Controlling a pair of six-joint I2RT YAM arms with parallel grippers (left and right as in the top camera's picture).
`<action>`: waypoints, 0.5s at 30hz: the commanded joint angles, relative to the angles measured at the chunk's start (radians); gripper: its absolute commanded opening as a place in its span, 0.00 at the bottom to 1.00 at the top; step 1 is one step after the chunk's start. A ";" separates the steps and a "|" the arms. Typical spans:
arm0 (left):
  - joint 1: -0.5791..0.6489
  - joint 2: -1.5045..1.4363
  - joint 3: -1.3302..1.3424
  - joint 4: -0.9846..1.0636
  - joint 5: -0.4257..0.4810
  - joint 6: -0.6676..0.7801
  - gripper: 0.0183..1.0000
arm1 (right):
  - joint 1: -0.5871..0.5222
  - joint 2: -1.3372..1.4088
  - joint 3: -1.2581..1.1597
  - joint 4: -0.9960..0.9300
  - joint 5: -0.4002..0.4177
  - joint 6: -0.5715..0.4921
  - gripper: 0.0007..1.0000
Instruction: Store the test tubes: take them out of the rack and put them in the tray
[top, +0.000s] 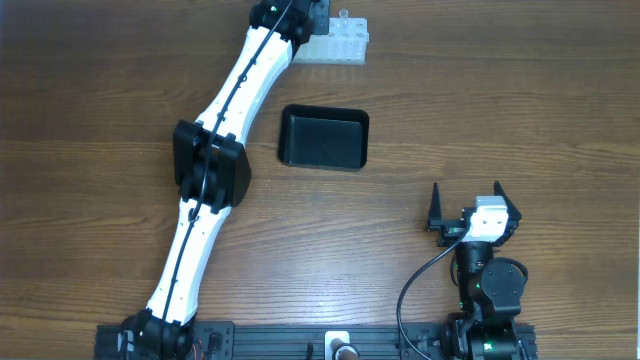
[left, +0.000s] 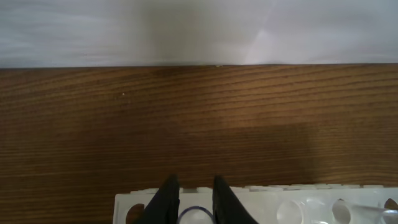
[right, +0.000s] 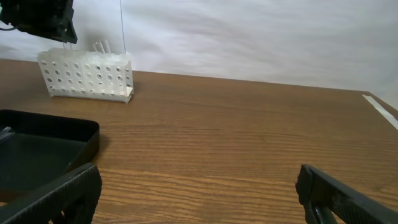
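While the left arm stretches in a long diagonal from its base at the near left corner of the surface (top: 520, 100), the left hand (left: 194, 186) sits over the white rack (top: 338, 45) at the far edge. It is at the rack's end nearer the left edge, closed narrowly on the rim of a test tube (left: 194, 214) standing in a hole there. Other clear tubes (right: 101, 46) stick up from the rack. The right arm is folded low beside its base toward the near right corner. The right hand (top: 470, 212) is spread wide and grips nothing. The black tray (top: 324, 137) lies near the middle, just on the near side of the rack and apart from it. The surface is brown wood grain, and a white wall (right: 249, 37) rises behind its far edge. Broad wood lies between the tray and the right hand.
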 joint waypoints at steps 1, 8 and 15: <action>0.008 0.026 0.010 -0.003 0.011 0.003 0.10 | -0.006 -0.011 -0.005 -0.003 -0.005 -0.005 0.99; 0.008 0.026 0.010 -0.003 0.011 0.003 0.07 | -0.006 -0.011 -0.005 -0.003 -0.005 -0.005 0.99; 0.008 -0.005 0.013 -0.033 0.010 0.003 0.04 | -0.006 -0.011 -0.005 -0.003 -0.005 -0.005 0.99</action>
